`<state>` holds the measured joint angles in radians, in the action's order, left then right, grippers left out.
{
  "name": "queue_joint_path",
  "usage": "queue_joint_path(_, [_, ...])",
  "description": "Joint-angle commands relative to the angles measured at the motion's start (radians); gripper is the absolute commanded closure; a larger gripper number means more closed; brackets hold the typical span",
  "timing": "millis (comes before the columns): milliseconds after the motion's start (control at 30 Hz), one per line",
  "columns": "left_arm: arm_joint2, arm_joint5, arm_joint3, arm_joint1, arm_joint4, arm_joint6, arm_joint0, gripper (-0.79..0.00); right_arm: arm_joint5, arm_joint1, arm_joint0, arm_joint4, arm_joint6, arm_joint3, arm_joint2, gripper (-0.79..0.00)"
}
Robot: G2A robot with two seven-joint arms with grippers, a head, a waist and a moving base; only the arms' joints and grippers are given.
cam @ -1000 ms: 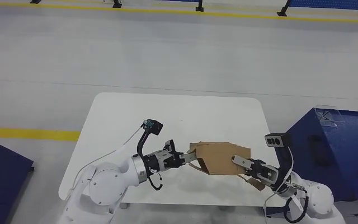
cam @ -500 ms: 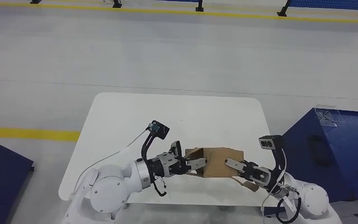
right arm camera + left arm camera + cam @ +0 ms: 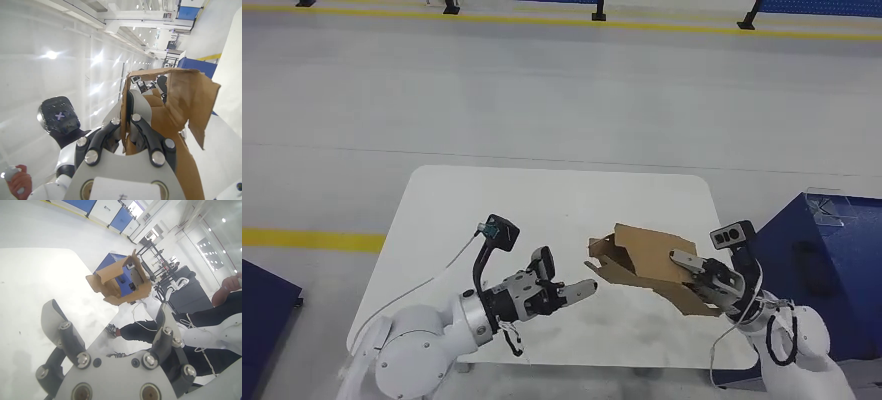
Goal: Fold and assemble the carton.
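While pinched by only one side panel, looks none too steady; clamped in the right gripper point(image 3: 683, 263), fingers drawn almost together on a wall of the carton point(image 3: 642, 258), one finger inside and one outside; held clear of the table point(image 3: 542, 200), above its right side, tilted. Reads as an open cardboard sleeve with end flaps loose and unfolded, so judged no more than partway through the fold.

Leaves the left gripper point(image 3: 564, 278) free; fingers spread wide with nothing between them, poised over the near middle of the table, apart from the cardboard.

Lies to the right of that open gripper, ragged flapped mouth turned toward it; runs lengthwise roughly from one gripper to the other, so met end-on. Puts the left gripper nearer the loose flaps, with the right at the far end.

Probably calls for crossing the gap to catch a flap or the near rim; needs a steady hold from the right meanwhile; risks crumpling the thin flaps, or twisting the panel out of the pinch, if pushed off-axis.
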<state>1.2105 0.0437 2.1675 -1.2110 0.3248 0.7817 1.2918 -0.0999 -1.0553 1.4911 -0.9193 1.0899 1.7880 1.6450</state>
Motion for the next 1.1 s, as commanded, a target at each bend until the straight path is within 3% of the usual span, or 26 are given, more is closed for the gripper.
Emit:
queue_joint_path(0, [-0.011,-0.001,-0.007,0.001,0.01,0.016,-0.002,-0.785,0.023,0.001,-0.009,-0.01,0.013,-0.008,0.0,0.0])
queue_joint_path(233, [-0.069,-0.014,-0.058,-0.004,0.035,-0.016,-0.047,-0.785,0.004,-0.001,-0.007,0.029,0.031,0.005,-0.028,0.0])
queue_joint_path(667, [-0.161,-0.085,-0.151,-0.018,0.019,0.027,-0.159,-0.785,-0.031,-0.001,0.039,0.032,0.076,0.047,-0.025,0.0])
queue_joint_path(1067, [-0.214,-0.095,-0.162,-0.026,0.04,0.019,-0.198,-0.785,-0.009,-0.002,0.042,0.019,0.077,0.039,-0.031,0.0])
